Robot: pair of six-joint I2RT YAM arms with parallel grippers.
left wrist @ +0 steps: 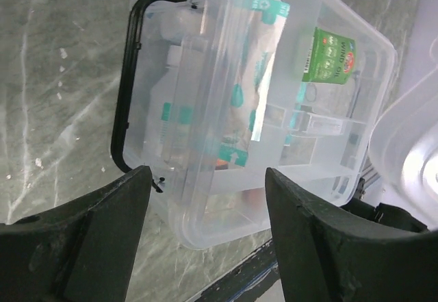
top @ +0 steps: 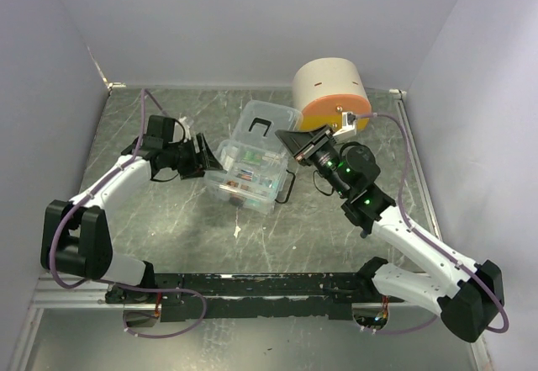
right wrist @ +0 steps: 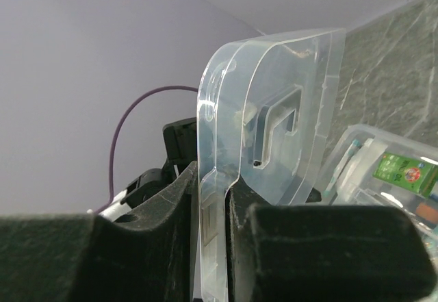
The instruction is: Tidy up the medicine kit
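The clear plastic medicine kit box (top: 217, 190) stands mid-table with packets and bottles inside. Its clear lid (top: 267, 123) is raised on edge over the box's far side. My right gripper (top: 294, 144) is shut on the lid's edge; in the right wrist view the lid (right wrist: 274, 110) is pinched between the pads of the gripper (right wrist: 212, 206). My left gripper (top: 206, 156) is open and empty beside the box's left end. In the left wrist view its fingers (left wrist: 102, 233) straddle a corner of the box (left wrist: 205, 227) without touching it. A green packet (left wrist: 328, 55) lies inside.
A cream and orange cylinder (top: 330, 93) stands at the back right, close behind the right gripper. A black carry handle (top: 288, 188) hangs at the box's right side; it also shows in the left wrist view (left wrist: 126, 90). Walls close the table at the back and both sides.
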